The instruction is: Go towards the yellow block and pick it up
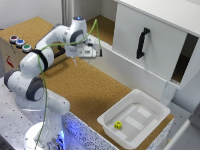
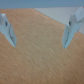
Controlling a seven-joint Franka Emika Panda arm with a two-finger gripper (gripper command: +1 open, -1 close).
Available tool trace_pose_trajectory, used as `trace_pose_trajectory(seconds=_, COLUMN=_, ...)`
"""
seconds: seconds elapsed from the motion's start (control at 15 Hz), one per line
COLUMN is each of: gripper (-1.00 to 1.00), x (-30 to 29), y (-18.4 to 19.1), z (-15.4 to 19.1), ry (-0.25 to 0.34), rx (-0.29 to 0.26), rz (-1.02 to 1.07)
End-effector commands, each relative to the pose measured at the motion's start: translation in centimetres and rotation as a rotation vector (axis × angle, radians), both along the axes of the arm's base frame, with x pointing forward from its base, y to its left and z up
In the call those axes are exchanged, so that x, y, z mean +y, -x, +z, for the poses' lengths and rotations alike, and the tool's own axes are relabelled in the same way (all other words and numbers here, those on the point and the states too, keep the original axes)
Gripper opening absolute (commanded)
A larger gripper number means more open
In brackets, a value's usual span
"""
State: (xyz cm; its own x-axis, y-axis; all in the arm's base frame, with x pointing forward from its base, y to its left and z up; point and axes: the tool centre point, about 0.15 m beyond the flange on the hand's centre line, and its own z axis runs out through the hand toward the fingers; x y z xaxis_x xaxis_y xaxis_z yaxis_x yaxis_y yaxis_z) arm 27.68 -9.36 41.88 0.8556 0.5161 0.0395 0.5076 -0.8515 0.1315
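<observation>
Cork-brown tabletop (image 1: 85, 90), with a white cabinet (image 1: 155, 42) bearing a black handle (image 1: 143, 43) at the exterior view's upper right. Near the lower right edge, a white tray (image 1: 152, 107) holding the yellow block (image 1: 118, 125) near one corner. White arm (image 1: 45, 65) reaching out over the cork, gripper (image 1: 75, 61) hovering well apart from the tray. Fingers (image 2: 8, 30) spread wide in the wrist view, nothing between them, only blurred cork below. Coloured buttons (image 1: 19, 42) on a box at the exterior view's left.

Lab: benchtop robot arm (image 1: 50, 55), button box (image 1: 15, 47)
</observation>
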Motion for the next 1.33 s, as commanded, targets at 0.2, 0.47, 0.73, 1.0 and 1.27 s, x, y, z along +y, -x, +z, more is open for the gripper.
trace_pose_trajectory(seconds=0.2, gripper=1.00, x=-21.1, y=1.7, z=-5.0, ry=-0.082, rx=-0.012, rz=-0.222)
trace_pose_trajectory(seconds=0.47, gripper=1.00, x=-28.0, y=2.7, z=-6.0, ry=-0.107, rx=0.021, rz=-0.324)
trace_pose_trajectory(seconds=0.73, gripper=1.00, x=-31.7, y=3.6, z=-8.8, ry=-0.163, rx=0.089, rz=-0.371)
trace_pose_trajectory(seconds=1.0, gripper=1.00, x=-31.9, y=5.0, z=-12.5, ry=-0.194, rx=0.128, rz=-0.419)
trace_pose_trajectory(seconds=1.27, gripper=1.00, x=-29.8, y=5.2, z=-14.3, ry=-0.102, rx=0.074, rz=-0.367)
